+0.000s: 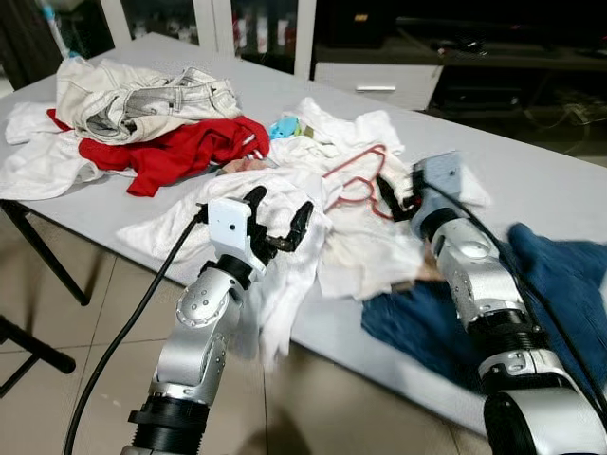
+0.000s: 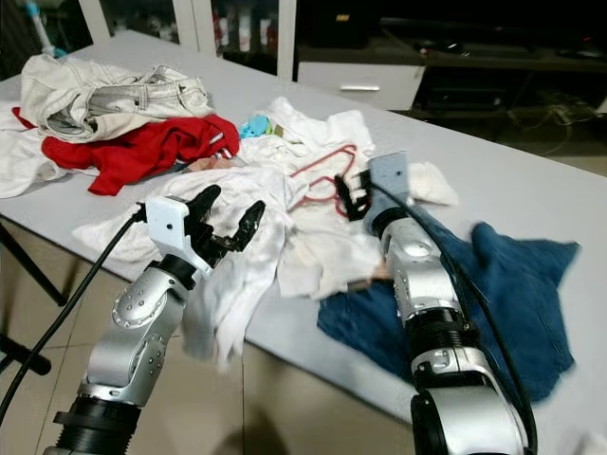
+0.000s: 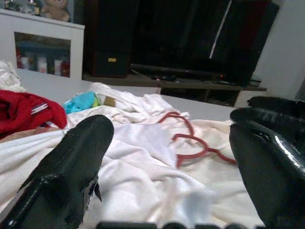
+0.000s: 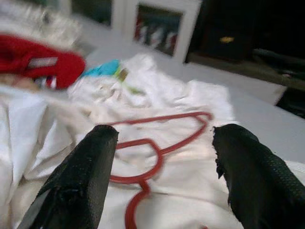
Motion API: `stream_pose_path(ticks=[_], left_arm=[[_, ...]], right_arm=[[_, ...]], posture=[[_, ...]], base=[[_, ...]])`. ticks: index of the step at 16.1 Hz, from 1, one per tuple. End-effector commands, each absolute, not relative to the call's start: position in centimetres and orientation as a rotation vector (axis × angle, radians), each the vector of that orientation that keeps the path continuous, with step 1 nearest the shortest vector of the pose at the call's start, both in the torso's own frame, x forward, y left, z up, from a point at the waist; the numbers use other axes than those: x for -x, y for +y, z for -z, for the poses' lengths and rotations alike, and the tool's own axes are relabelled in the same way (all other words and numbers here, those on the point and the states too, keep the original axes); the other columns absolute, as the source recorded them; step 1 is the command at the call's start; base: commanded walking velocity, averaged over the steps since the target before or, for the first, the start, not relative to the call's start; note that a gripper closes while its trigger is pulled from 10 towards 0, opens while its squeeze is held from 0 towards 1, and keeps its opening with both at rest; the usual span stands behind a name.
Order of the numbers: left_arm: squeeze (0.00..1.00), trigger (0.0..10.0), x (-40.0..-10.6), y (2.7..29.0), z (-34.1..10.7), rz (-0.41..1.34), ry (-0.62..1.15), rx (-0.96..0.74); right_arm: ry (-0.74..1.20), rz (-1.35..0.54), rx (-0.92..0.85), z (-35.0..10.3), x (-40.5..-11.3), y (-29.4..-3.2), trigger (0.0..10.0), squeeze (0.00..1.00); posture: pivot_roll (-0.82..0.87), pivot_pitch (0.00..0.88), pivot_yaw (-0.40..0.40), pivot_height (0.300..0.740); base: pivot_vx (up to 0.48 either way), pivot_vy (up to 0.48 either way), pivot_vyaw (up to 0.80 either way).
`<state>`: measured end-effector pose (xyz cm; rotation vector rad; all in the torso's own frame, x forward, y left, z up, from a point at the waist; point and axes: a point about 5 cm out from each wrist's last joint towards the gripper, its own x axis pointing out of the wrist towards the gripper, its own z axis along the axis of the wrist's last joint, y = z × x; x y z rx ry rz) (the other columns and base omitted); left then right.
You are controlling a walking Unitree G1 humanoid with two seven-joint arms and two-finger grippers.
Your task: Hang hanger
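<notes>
Red hanger [image 1: 358,176] lies on white clothes [image 1: 356,242] mid-table [image 1: 531,185]. Right gripper [image 4: 162,167] hovers just short of it, jaws spread; left gripper [image 1: 278,220] spread too, near the front edge.

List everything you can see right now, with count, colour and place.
Hanger: one, red, lying on the white clothes mid-table.
White clothes: a pile, draped over the table's near edge.
Red garment: one, left part of the table.
Pale jeans: one, on the red garment.
Blue garment: one, right part of the table.
Table: one, grey.
Left gripper: open, over the white clothes.
Right gripper: open, at the hanger.
</notes>
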<state>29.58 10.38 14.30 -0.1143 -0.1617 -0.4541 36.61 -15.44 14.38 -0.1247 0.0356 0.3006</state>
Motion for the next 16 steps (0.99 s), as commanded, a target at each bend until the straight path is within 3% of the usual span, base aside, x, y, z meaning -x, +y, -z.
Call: stream_pose_path(ticks=[1, 5, 16], left_arm=[[0.00, 10.0, -29.69, 10.18, -14.39, 0.457, -0.161, 0.110], [0.00, 10.0, -29.61, 10.17, -14.41, 0.457, -0.163, 0.110], [0.00, 10.0, -29.42, 9.98, -14.36, 0.474, -0.168, 0.117]], right_arm=[[0.056, -0.331, 0.168, -14.50, -36.80, -15.41, 10.0, 0.00], [0.074, -0.388, 0.203, -14.19, -36.57, -14.83, 10.0, 0.00], [0.098, -0.428, 0.208, -14.04, -36.38, -14.81, 10.0, 0.00]], posture=[[0.03, 0.000, -0.067, 0.740], [0.03, 0.000, -0.069, 0.740], [0.02, 0.000, -0.069, 0.740]], base=[[0.435, 0.000, 0.00], [0.384, 0.000, 0.00], [0.000, 0.000, 0.00]])
